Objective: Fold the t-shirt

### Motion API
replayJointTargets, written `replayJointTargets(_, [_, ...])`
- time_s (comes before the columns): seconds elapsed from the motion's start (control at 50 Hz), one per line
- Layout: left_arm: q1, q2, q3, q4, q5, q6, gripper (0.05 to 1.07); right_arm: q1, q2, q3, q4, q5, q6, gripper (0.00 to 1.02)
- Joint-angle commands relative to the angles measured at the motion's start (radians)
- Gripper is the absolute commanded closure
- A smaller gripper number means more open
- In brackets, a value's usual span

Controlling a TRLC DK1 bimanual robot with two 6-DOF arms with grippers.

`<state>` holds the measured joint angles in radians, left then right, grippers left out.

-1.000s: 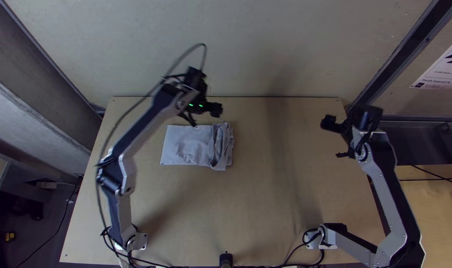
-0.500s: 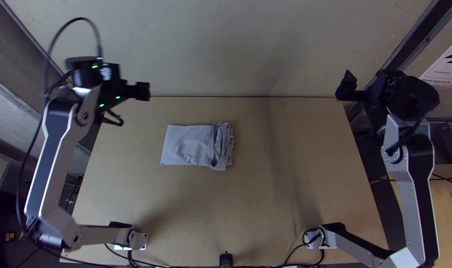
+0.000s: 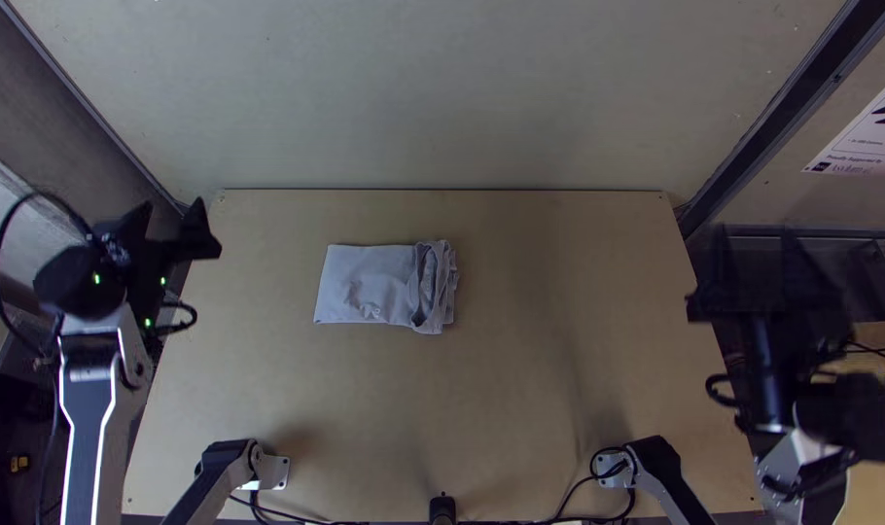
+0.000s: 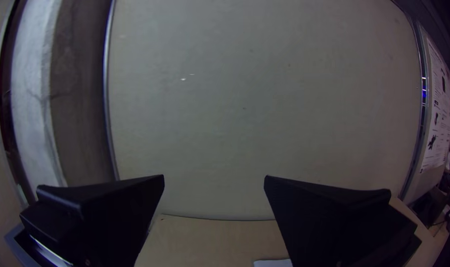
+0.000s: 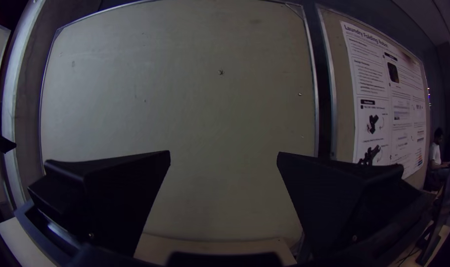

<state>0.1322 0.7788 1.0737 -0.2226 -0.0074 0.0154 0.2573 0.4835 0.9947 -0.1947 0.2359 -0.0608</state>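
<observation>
Left hand [image 4: 214,176] swung out to ten o'clock, right hand [image 5: 224,153] past two — both wide open, empty. T-shirt [image 3: 370,282] unmoved at the surface's [image 3: 559,389] eleven, folded — job apparently complete.

Dim, soft shadows on tbl [image 3: 501,399], wrist pics bent, dk corners

Robotics demo booth: panelled walls [image 5: 185,109], poster [image 5: 390,101]
</observation>
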Motion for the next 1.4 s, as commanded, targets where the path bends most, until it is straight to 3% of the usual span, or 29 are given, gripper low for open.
replayJointTargets(0.0, [0.024,-0.148,-0.164,0.106,0.009,-0.017,0.1,0.031,-0.154,-0.142,0.032,-0.001,-0.002,0.03])
replayJointTargets(0.12, [0.027,-0.305,-0.365,0.212,0.014,0.021,0.1,0.073,-0.312,-0.271,0.061,0.0,-0.039,0.03])
replayJointTargets(0.38, [0.0,-0.5,-0.624,0.276,0.015,0.044,0.1,0.069,-0.485,-0.492,0.034,0.002,-0.042,0.03])
replayJointTargets(0.72, [0.001,-0.783,-0.939,0.302,0.024,0.15,0.1,0.071,-0.49,-0.757,0.075,0.0,-0.014,0.03])
replayJointTargets(0.86, [0.047,-0.783,-1.054,0.417,0.021,0.167,0.1,0.074,-0.49,-0.838,0.09,0.0,-0.016,0.03])
replayJointTargets(1.02, [0.052,-0.782,-1.078,0.279,0.03,0.184,0.1,0.073,-0.49,-0.93,0.132,0.0,0.004,0.03])
replayJointTargets(1.16, [0.052,-0.779,-1.071,0.212,0.027,0.167,0.1,0.069,-0.484,-0.953,0.141,0.002,0.101,0.03])
replayJointTargets(1.38, [0.052,-0.779,-1.071,0.212,0.026,0.166,0.1,0.059,-0.485,-0.95,0.123,0.002,0.082,0.03])
